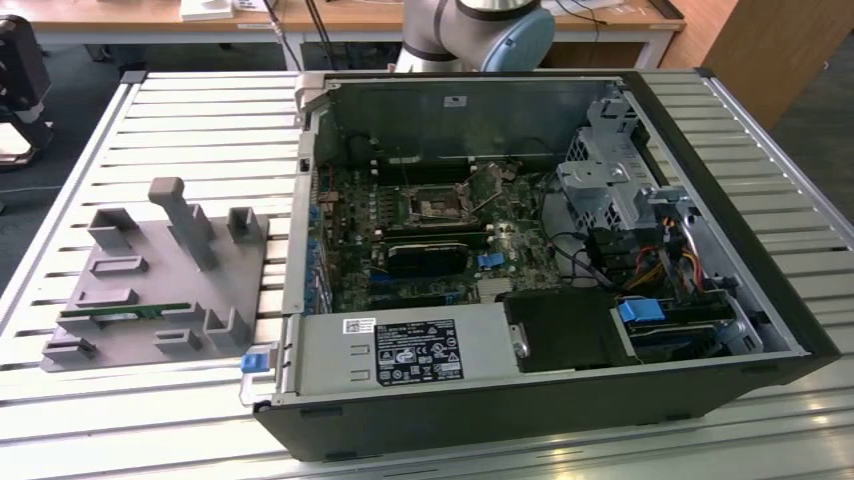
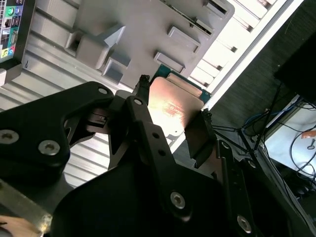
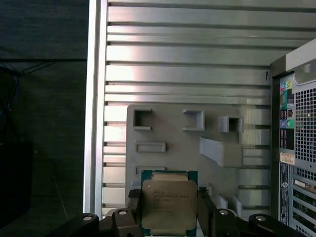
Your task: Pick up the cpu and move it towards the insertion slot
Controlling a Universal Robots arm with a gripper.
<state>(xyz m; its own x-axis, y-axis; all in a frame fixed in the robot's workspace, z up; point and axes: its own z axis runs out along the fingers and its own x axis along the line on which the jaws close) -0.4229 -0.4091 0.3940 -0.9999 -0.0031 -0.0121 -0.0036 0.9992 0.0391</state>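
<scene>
Two black fingers (image 2: 148,123) of the gripper (image 2: 174,98) pinch the cpu (image 3: 168,200) by its edges over the grey parts tray (image 3: 173,133) in both wrist views. The insertion slot (image 1: 438,205) sits mid-frame in the exterior view, inside the open computer case (image 1: 767,260).

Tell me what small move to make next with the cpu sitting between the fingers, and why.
Probably a short carry across towards the computer case, on the exterior view's right. In both wrist views the hand is shut on the cpu, which hangs above the grey holder plate. The insertion slot lies inside the case, so the chip looks ready to travel that way.
</scene>
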